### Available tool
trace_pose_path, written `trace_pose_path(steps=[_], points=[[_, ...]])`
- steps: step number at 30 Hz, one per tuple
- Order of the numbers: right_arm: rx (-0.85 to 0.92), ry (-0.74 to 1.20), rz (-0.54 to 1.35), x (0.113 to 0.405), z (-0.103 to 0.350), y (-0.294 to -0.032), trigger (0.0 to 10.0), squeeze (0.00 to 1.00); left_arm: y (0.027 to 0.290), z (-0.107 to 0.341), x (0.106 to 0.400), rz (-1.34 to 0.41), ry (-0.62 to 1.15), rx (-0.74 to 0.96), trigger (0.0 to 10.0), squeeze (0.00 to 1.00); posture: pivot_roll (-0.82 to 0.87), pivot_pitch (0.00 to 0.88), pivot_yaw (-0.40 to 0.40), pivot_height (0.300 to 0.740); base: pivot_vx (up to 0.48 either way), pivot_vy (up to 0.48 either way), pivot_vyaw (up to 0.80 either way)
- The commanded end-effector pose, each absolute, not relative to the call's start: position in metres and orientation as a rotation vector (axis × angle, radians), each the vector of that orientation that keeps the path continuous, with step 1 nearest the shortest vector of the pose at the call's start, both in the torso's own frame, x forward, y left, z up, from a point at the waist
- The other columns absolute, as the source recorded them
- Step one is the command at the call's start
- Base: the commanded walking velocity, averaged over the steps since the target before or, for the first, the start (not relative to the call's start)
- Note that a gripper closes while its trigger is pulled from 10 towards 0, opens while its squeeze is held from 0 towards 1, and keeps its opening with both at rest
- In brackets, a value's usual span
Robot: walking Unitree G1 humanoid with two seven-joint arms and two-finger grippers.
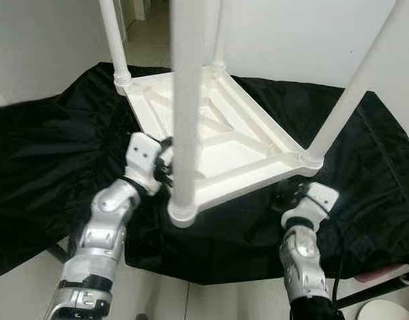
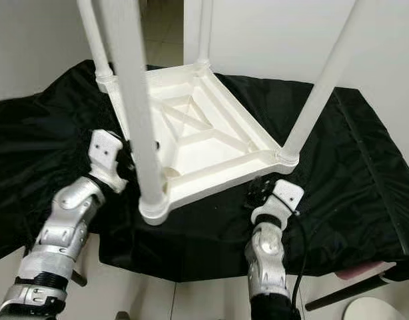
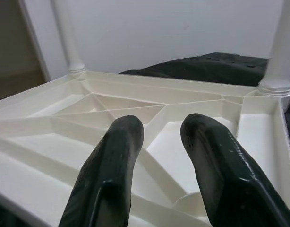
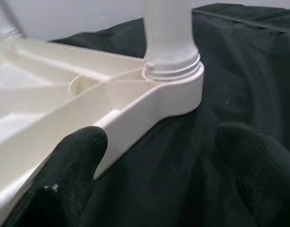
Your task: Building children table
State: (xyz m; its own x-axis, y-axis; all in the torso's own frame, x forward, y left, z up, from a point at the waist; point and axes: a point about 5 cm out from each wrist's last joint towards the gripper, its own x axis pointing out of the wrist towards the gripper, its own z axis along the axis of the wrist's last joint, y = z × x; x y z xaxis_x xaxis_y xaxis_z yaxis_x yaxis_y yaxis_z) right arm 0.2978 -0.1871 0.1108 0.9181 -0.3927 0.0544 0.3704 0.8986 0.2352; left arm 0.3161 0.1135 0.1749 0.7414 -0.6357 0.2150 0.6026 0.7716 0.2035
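The white children's table (image 1: pixel 224 143) is found upside down on a black cloth (image 1: pixel 51 153), its 4 legs standing upward. The nearest leg (image 1: pixel 186 100) is seated in the near corner socket, just between the 2 arms.

The left pincer (image 3: pixel 157 170) is held at the near left edge of the top; its fingers (image 3: pixel 112 165) are apart and reach over the rim above the ribbed underside, clamped on nothing. The right pincer (image 4: pixel 159 175) sits just beside the right corner socket, low over the cloth. Its fingers (image 4: pixel 74 165) are spread wide, 1 close against the rim, the other clear of it, with nothing gripped.

Farther off, the right leg (image 1: pixel 354 87) and the 2 far legs (image 1: pixel 114 40) appear seated in their sockets.

Judgement: leg fitting appears complete. The step in hand is taken to be gripping the top for turning upright. A firm 2-sided hold on the rim would be required before any lift, as the smooth plastic could slip.
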Motion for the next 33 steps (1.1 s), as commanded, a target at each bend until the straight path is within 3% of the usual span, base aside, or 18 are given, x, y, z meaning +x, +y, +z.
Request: trace_pose_path(steps=[1, 8, 18, 33], points=[[0.248, -0.058, -0.409, 0.302, 0.107, -0.192, 10.0, 0.0, 0.1, 0.17, 0.308, -0.792, -0.275, 0.123, 10.0, 0.0, 0.07, 0.066, -0.007, 0.74, 0.0, 0.0, 0.0], [0.246, 0.02, -0.438, 0.323, 0.111, -0.205, 10.0, 0.0, 0.066, 0.169, 0.287, -0.911, -0.295, 0.084, 10.0, 0.0, 0.08, 0.07, -0.028, 0.74, 0.0, 0.0, 0.0], [0.27, 0.093, -0.529, 0.329, 0.106, -0.208, 10.0, 0.0, 0.047, 0.174, 0.277, -0.979, -0.316, 0.035, 10.0, 0.0, 0.09, 0.069, -0.036, 0.74, 0.0, 0.0, 0.0], [0.267, 0.103, -0.227, 0.355, 0.12, -0.203, 10.0, 0.0, 0.034, 0.187, 0.27, -1.056, -0.34, 0.018, 10.0, 0.0, 0.08, 0.071, -0.02, 0.74, 0.0, 0.0, 0.0]])
